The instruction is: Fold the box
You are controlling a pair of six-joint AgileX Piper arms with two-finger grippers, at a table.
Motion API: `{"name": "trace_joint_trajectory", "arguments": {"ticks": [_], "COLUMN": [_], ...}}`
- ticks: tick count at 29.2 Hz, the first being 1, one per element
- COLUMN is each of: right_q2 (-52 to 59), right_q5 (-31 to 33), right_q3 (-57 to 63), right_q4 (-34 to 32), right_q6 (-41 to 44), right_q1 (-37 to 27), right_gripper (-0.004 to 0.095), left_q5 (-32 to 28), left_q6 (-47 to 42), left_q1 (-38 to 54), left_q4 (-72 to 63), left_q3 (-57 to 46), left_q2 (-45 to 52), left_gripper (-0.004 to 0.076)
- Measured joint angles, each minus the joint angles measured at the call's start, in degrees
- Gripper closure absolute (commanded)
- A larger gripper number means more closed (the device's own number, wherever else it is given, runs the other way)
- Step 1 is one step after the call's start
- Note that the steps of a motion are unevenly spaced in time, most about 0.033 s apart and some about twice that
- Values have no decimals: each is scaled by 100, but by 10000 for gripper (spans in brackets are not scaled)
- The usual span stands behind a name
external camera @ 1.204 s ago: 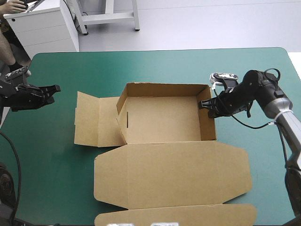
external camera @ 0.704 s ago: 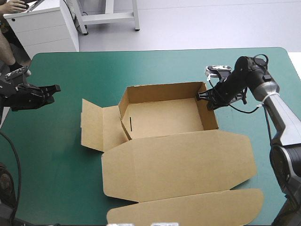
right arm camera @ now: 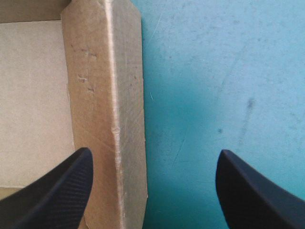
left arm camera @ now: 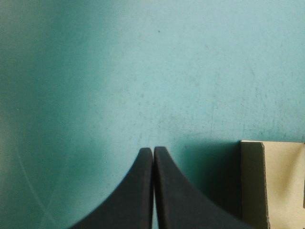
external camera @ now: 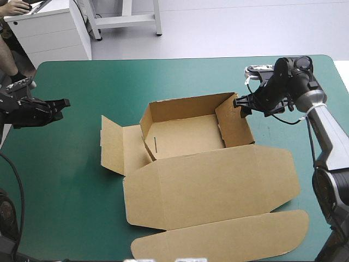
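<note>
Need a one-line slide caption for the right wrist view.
Right gripper open around a side wall of the brown box, teal-green cover below.

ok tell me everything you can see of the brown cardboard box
The brown cardboard box is an open tray of cut board on the teal-green cover. Its lid lies flat toward the near edge, a side flap flat to the left. Its right wall stands between the fingers of the open right gripper.

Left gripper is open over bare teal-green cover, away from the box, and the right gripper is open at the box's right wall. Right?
Not quite. The left gripper is shut: in the left wrist view its fingers meet in one arch over the teal-green cover. The rest holds: the right gripper is open at the right wall of the box.
</note>
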State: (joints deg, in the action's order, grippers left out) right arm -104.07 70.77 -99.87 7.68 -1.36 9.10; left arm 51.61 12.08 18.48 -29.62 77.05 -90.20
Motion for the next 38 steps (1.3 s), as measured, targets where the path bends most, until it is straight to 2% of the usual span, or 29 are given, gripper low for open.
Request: {"name": "trace_joint_trajectory", "arguments": {"ticks": [4, 9, 32, 35, 37, 38], "right_q2": [44, 49, -876, -896, -896, -896], "right_q5": [5, 5, -19, -19, -19, -19], "right_q3": [-33, -39, -39, -39, -41, -41], "right_q4": [-268, -283, -149, -142, -129, -124], "right_q6": [136, 197, -45, -45, -45, -45], "right_q1": [255, 457, 456, 456, 456, 456], "right_gripper": [255, 255, 260, 303, 388, 464], "left_q5": [11, 68, 84, 58, 46, 41], "left_q6": [8, 11, 186, 197, 197, 197], "left_q1": [0, 0, 0, 0, 0, 0], "left_q4": [0, 5, 38, 38, 38, 38], "left_q3": [0, 0, 0, 0, 0, 0], "left_q2": [0, 0, 0, 0, 0, 0], "left_gripper": [734, 734, 734, 734, 734, 734]}}
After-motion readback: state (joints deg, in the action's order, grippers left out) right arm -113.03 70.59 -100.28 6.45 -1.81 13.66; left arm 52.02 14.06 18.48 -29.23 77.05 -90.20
